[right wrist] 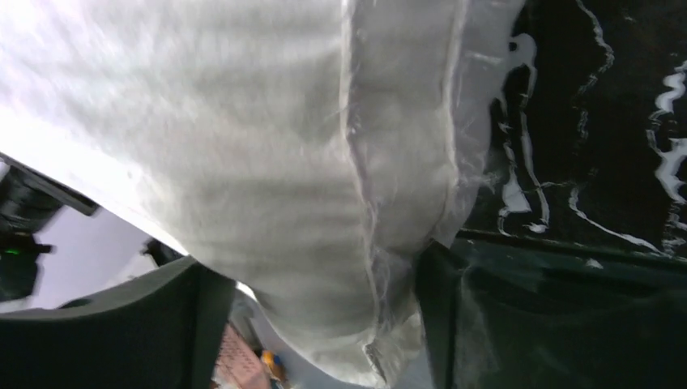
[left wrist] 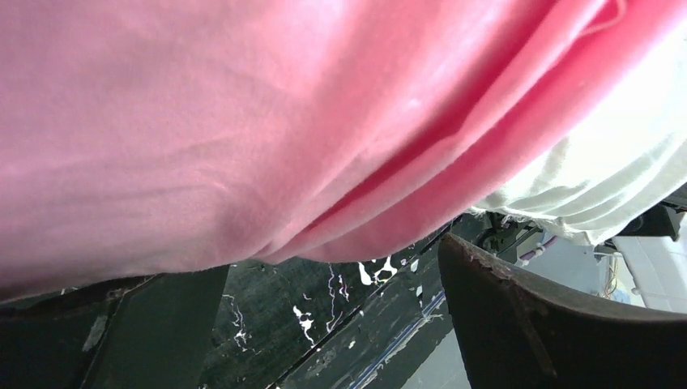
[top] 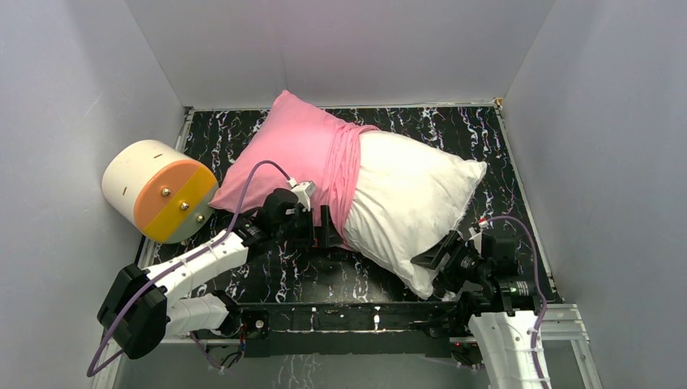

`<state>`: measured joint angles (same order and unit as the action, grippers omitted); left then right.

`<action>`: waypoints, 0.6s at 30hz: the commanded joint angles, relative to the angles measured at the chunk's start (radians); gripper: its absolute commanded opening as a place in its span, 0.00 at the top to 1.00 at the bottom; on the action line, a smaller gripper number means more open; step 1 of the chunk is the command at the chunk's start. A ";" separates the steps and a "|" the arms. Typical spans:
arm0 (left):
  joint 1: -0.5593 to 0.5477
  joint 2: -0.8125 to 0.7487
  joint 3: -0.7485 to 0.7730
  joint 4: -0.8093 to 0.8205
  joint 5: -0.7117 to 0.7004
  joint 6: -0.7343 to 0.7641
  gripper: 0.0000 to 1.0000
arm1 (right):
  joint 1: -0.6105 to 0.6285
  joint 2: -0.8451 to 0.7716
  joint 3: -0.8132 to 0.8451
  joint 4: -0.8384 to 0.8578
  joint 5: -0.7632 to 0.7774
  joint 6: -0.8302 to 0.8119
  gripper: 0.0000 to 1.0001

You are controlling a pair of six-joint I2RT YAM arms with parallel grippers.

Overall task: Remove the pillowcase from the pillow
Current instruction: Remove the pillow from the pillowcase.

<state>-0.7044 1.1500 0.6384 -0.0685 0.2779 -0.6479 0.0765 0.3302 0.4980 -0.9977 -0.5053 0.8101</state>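
The white pillow [top: 409,198] lies slantwise across the table. The pink pillowcase [top: 288,154] covers its far left half and is bunched in a band across the middle. My left gripper [top: 326,229] is at the near end of that band. In the left wrist view it [left wrist: 332,261] is open, with the pink fabric [left wrist: 243,138] lying just past the fingertips and nothing between them. My right gripper [top: 439,259] is at the pillow's near corner. In the right wrist view it [right wrist: 312,259] is open, with the white corner [right wrist: 324,243] between the fingers and touching the right one.
A cream cylinder with an orange and yellow end [top: 158,190] lies at the left, by the pillowcase's near left corner. Grey walls close in three sides. The black marbled table [top: 324,275] shows in front of the pillow, with a metal rail [top: 348,312] along its near edge.
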 commanded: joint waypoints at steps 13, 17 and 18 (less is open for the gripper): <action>-0.006 -0.055 -0.022 0.031 -0.031 -0.035 0.02 | -0.002 0.268 0.365 0.498 0.035 0.111 1.00; -0.005 -0.053 0.011 0.122 -0.026 -0.087 0.02 | -0.001 0.342 0.483 0.444 0.018 0.080 1.00; -0.006 -0.051 0.013 0.172 -0.027 -0.108 0.02 | -0.002 0.349 0.497 0.443 0.011 0.084 1.00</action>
<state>-0.7048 1.1236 0.6212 -0.0353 0.2615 -0.6941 0.0769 0.6487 0.8764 -0.6479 -0.4625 0.9302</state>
